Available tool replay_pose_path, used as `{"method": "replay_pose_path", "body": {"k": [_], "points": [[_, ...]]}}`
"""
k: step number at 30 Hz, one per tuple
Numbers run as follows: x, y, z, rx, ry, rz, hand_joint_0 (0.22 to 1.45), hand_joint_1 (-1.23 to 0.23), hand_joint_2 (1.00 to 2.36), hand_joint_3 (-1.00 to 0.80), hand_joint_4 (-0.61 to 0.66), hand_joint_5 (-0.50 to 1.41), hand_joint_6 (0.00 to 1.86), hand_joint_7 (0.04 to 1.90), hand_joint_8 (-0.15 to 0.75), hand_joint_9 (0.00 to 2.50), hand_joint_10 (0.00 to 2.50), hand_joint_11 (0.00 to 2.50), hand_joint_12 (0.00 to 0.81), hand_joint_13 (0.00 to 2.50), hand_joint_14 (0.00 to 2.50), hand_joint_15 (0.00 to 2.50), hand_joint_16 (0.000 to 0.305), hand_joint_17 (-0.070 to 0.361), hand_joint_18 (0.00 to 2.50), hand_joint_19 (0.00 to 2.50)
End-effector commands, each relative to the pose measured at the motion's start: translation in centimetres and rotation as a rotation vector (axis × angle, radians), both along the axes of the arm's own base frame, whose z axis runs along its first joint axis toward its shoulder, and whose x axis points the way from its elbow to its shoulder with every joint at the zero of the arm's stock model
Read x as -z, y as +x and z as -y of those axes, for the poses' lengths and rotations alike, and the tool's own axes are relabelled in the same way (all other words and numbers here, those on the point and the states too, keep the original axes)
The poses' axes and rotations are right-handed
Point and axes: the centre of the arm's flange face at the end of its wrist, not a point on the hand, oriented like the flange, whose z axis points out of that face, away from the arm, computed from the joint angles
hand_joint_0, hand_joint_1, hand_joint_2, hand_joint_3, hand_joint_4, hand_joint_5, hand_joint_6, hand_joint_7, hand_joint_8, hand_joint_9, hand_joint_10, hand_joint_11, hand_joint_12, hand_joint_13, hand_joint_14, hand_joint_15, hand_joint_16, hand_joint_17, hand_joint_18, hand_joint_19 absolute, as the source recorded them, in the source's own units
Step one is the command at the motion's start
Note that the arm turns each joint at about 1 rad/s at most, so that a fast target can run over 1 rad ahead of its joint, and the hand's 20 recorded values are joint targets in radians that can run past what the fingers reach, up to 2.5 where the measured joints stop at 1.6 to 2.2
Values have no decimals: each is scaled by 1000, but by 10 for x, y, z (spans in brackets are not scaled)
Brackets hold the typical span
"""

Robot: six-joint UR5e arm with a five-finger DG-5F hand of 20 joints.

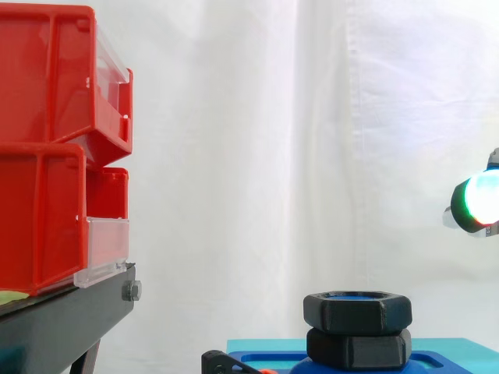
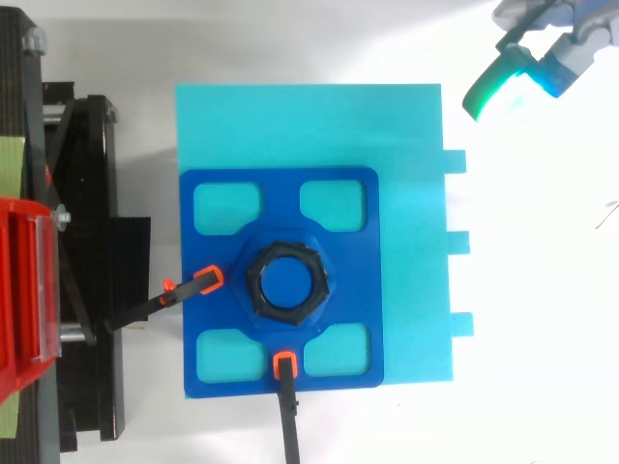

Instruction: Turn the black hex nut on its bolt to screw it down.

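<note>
The black hex nut (image 2: 284, 283) sits on the blue bolt (image 2: 286, 281) in the middle of a dark blue plate (image 2: 348, 290). From the side, the nut (image 1: 357, 310) rides high, with a second black hex piece (image 1: 359, 348) right under it. My hand (image 2: 495, 85) hovers off the upper right corner of the cyan base (image 2: 406, 135), well apart from the nut. Its fingers (image 2: 551, 70) reach out loosely and hold nothing. In the side view a glowing fingertip (image 1: 477, 202) shows at the right edge, above nut height.
Two black clamps with orange tips (image 2: 205, 281) (image 2: 283, 364) grip the blue plate at its left and front. Red bins (image 1: 47, 156) on a black stand (image 1: 62, 327) rise at the left. Three small tabs (image 2: 456, 242) jut from the base's right edge.
</note>
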Motion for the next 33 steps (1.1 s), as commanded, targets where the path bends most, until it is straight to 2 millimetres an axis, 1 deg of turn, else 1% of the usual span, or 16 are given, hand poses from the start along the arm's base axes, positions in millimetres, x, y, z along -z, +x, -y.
{"method": "replay_pose_path", "body": {"k": [1, 23, 33], "points": [[0, 0, -1, -1, 0, 0, 431, -356, 1000, -500, 39, -300, 501, 594, 204, 174, 0, 0, 324, 0, 0, 0, 51, 114, 0, 93], [0, 0, 0, 1, 0, 0, 430, -363, 1000, -500, 42, -300, 501, 599, 211, 166, 1, 0, 321, 0, 0, 0, 49, 111, 0, 109], [0, 0, -1, -1, 0, -2, 430, -364, 1000, -500, 43, -300, 501, 597, 201, 177, 0, 0, 321, 0, 0, 0, 49, 111, 0, 116]]}}
